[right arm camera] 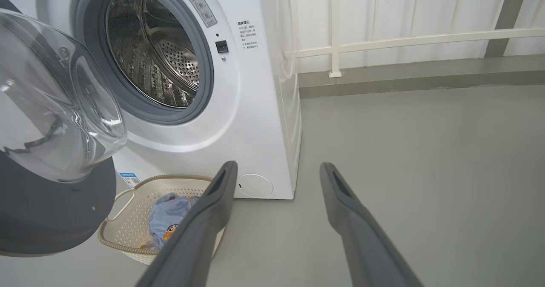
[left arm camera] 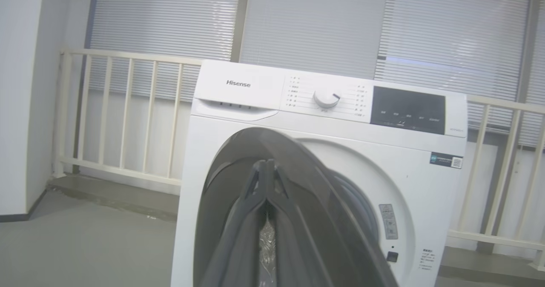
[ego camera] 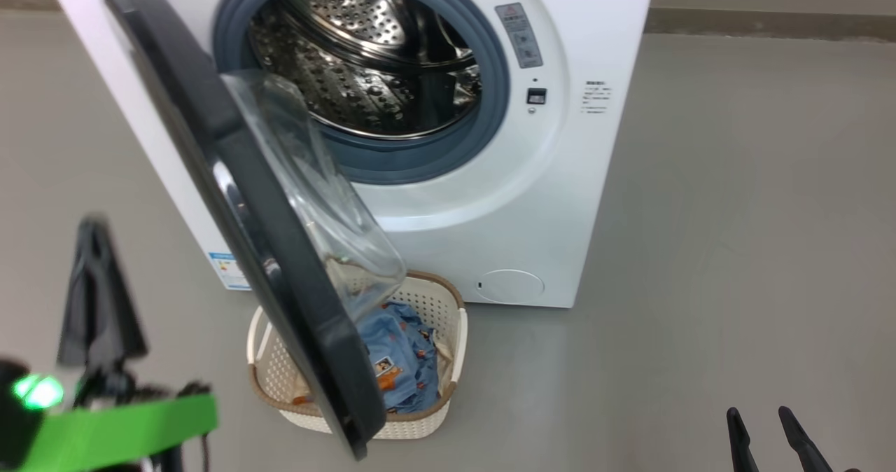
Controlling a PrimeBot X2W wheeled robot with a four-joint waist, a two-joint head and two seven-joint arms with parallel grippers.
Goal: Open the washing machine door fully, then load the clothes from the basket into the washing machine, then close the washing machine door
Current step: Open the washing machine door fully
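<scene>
The white washing machine (ego camera: 490, 199) stands with its steel drum (ego camera: 371, 59) exposed. The washing machine door (ego camera: 231, 178), black with a clear glass bowl (ego camera: 315, 192), hangs partly open, swung out over the basket (ego camera: 448, 311). That cream basket sits on the floor in front of the machine and holds the clothes (ego camera: 402, 353), light blue with orange print. My left gripper (ego camera: 94, 230) is shut, blurred, left of the door and apart from it. In the left wrist view the left gripper (left arm camera: 266, 164) has its fingers pressed together with nothing between them. My right gripper (ego camera: 758, 416) (right arm camera: 277, 167) is open and holds nothing, low at the right.
A cream railing (right arm camera: 383, 40) and blinds run behind the machine. Bare grey floor (ego camera: 735, 213) stretches to the machine's right. A white wall (left arm camera: 21, 87) stands at the far left of the left wrist view.
</scene>
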